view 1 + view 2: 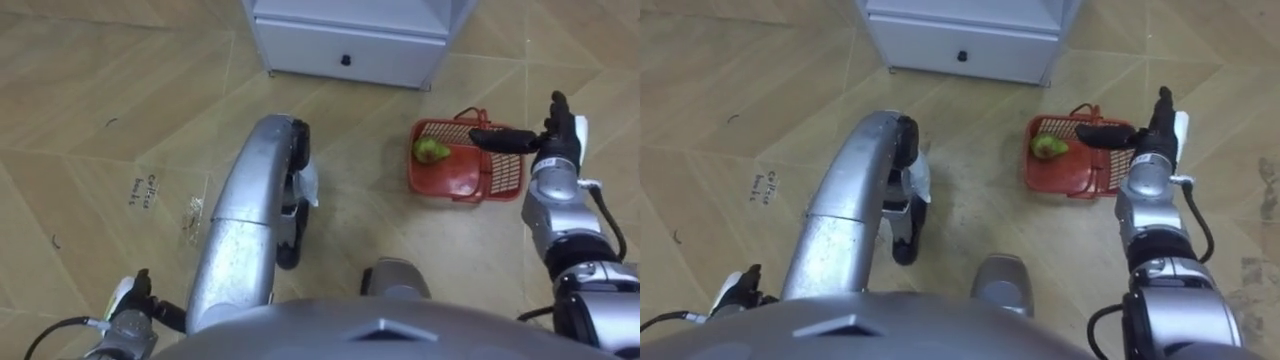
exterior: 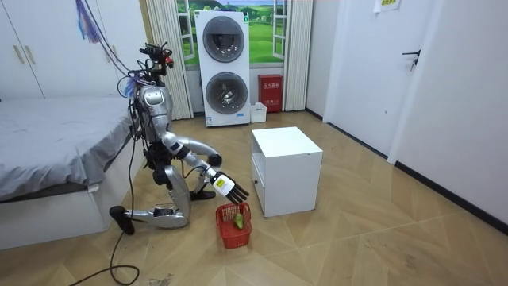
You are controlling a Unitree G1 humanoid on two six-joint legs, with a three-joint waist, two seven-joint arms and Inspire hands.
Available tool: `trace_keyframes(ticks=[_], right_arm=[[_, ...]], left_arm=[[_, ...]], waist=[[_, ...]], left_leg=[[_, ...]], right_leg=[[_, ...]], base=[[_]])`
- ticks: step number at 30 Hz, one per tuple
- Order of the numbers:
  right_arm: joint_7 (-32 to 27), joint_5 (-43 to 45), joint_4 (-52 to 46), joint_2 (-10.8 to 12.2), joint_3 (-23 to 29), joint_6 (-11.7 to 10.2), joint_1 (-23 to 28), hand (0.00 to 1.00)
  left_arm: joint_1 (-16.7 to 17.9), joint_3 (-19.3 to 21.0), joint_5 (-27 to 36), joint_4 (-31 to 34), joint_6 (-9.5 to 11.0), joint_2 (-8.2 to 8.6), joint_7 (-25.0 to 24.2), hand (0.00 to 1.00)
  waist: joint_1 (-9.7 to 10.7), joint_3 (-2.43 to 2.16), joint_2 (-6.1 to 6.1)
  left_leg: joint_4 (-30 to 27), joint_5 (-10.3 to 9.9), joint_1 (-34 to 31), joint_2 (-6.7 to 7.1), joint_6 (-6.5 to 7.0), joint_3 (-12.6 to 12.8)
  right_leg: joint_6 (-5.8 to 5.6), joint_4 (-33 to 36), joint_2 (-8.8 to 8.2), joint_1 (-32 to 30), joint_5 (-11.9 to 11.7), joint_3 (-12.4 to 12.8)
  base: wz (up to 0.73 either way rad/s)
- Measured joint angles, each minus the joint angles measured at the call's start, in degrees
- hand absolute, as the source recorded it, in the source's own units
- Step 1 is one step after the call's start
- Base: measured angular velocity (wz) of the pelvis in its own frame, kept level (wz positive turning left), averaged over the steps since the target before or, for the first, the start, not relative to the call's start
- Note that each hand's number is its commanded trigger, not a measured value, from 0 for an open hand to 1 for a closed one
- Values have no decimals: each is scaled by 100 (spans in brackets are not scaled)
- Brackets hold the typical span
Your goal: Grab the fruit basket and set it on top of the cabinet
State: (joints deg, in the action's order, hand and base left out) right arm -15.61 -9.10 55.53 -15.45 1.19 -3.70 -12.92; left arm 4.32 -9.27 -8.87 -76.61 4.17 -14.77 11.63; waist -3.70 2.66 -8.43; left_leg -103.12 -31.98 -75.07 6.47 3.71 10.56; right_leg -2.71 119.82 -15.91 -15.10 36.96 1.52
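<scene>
Plainly the red plastic fruit basket [image 1: 447, 178], on the floor [image 1: 120, 80] before the white cabinet [image 1: 350, 45] with one green fruit [image 1: 431, 150] inside, looks light and stiff (its thin handle [image 1: 470, 112] the likeliest hold), while the right hand [image 1: 545, 140] hovers above it, fingers straight, holding nothing.

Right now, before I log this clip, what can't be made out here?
1. Left hand, left eye view: wrist cut off by the lower edge; open fingers visible.
2. Right hand over the red basket: it covers part of the basket, so contact is unclear.
3. Green fruit in the basket: too small to identify.
4. White cabinet: top cut off by the upper edge.
</scene>
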Motion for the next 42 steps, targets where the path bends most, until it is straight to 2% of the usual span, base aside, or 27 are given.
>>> trace_keyframes(ticks=[3,5,11,22,27,32,42], right_arm=[[59,-163,63,-105,-14,3,-87,0],[172,-188,332,-279,-218,11,-274,0],[230,-268,985,-469,-442,8,-416,0],[398,-486,1459,-577,-450,20,-440,0],[460,-815,1624,-710,-597,99,-490,0],[484,-1124,1734,-841,-674,217,-502,0],[703,-1569,1981,-844,-932,254,-525,0]], left_arm=[[0,-23,50,-1,-2,-2,-97,0],[19,-69,90,-10,-29,-10,-129,0],[33,-510,442,-101,-73,-34,-250,0],[65,-697,481,-90,-137,-106,-404,0],[69,-798,500,-67,-137,-165,-466,0],[116,-945,504,-35,-140,-198,-467,0],[186,-1146,502,146,-165,-201,-548,0]], waist=[[-131,-8,61],[-204,-2,91],[-438,14,109],[-457,33,156],[-463,71,222],[-455,64,255],[-463,64,258]], left_leg=[[4,30,-91,5,14,8],[16,69,-176,14,28,13],[34,129,-275,29,25,23],[42,252,-536,8,63,41],[45,276,-578,-20,97,89],[60,295,-656,-76,130,160],[57,295,-670,-88,131,168]], right_leg=[[-4,24,-10,-90,2,-9],[-20,48,-17,-170,9,-26],[-27,95,-27,-269,14,-54],[-53,232,-35,-560,34,-18],[-79,270,-74,-631,49,-6],[-85,325,-107,-778,53,83],[-98,335,-102,-809,59,114]], base=[[3],[6],[1],[0],[0],[-3],[0]])
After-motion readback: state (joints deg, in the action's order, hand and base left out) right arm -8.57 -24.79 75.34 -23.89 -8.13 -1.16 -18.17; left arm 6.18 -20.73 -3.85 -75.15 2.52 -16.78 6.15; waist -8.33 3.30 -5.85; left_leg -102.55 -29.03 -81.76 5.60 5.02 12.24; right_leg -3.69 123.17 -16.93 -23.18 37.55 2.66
